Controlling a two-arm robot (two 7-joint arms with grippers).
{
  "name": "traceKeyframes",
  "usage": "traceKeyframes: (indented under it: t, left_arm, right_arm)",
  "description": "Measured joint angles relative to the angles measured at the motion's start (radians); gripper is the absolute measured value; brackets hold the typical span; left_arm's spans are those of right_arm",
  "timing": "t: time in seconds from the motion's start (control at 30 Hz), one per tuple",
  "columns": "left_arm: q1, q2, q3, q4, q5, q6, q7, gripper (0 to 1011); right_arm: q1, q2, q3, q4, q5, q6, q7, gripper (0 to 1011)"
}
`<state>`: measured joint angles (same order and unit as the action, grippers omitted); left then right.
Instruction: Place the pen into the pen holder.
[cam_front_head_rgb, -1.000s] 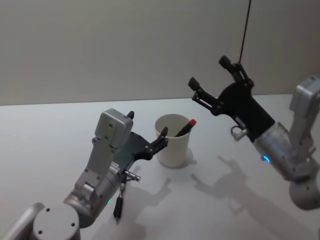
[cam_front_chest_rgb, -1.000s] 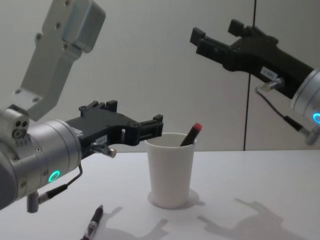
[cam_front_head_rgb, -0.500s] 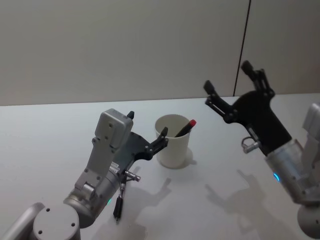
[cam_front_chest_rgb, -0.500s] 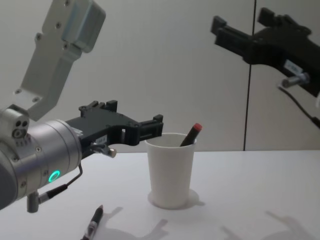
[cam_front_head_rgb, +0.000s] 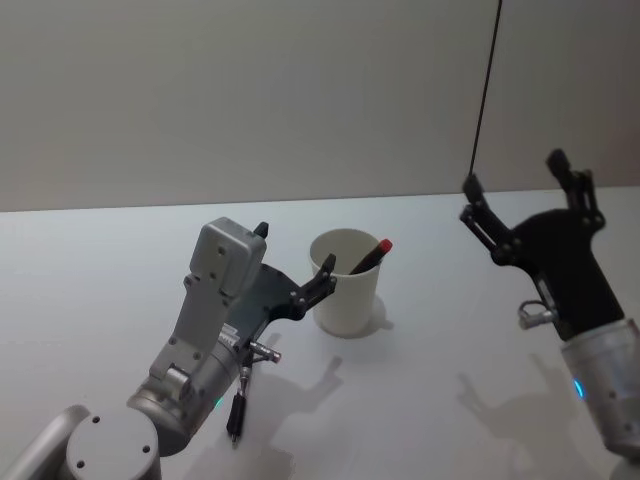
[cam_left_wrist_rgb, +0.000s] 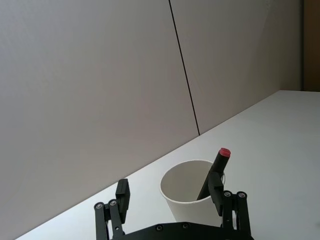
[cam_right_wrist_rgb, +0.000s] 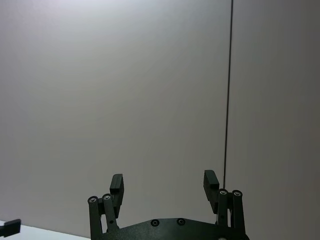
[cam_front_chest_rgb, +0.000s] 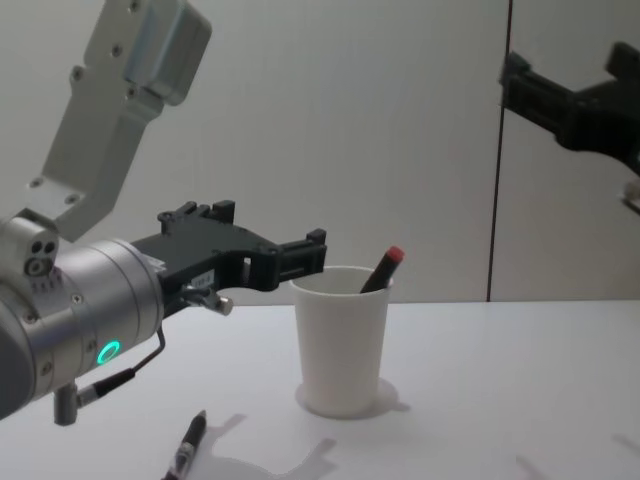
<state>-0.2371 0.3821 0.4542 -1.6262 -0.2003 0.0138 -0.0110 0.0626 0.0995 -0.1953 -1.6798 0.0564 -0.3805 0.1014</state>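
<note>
Plainly the pen is in: it stands slanted inside the pen holder, its red end poking over the rim on the side away from the left claw. That claw is spread wide and grasps nothing. The pen holder sits just ahead of it, with one fingertip right beside the rim; whether it touches I cannot tell.

That closeness is the worry, to my eye. The pen holder looks like light paper and carries a long pen leaning to one side. A sideways swing or forward nudge of that finger could shove it across the worktop or tip it, and the pen would spill out. Drawing straight away from the rim looks the safe way out.

A second, dark pen lies flat on the worktop behind the claw, beneath the left forearm. If the arm drops as it pulls away, it could catch that pen and roll it off, or knock it against the pen holder's base.

The right claw hangs high and well apart from the pen holder, fingers released and empty. It seems little threat unless it sweeps across at rim height, where the jutting red end would be struck first.
</note>
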Motion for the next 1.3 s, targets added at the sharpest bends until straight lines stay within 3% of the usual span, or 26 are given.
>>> traceKeyframes:
  t: [0.3, 0.6, 1.1, 1.3]
  left_arm:
    - [0.000, 0.000, 0.000, 0.000, 0.000, 0.000, 0.000, 1004]
    - [0.000, 0.000, 0.000, 0.000, 0.000, 0.000, 0.000, 1004]
    - [0.000, 0.000, -0.001, 0.000, 0.000, 0.002, 0.000, 1004]
    - [0.001, 0.001, -0.006, -0.001, -0.012, 0.031, 0.000, 1004]
  right_arm:
    - [-0.069, -0.004, -0.001, -0.048, -0.015, 0.027, -0.125, 1001]
    - [-0.120, -0.009, 0.000, -0.080, -0.014, 0.046, -0.202, 1001]
    - [-0.152, -0.012, 0.001, -0.101, -0.011, 0.057, -0.251, 1001]
    - [-0.158, -0.012, 0.001, -0.104, -0.011, 0.059, -0.259, 1001]
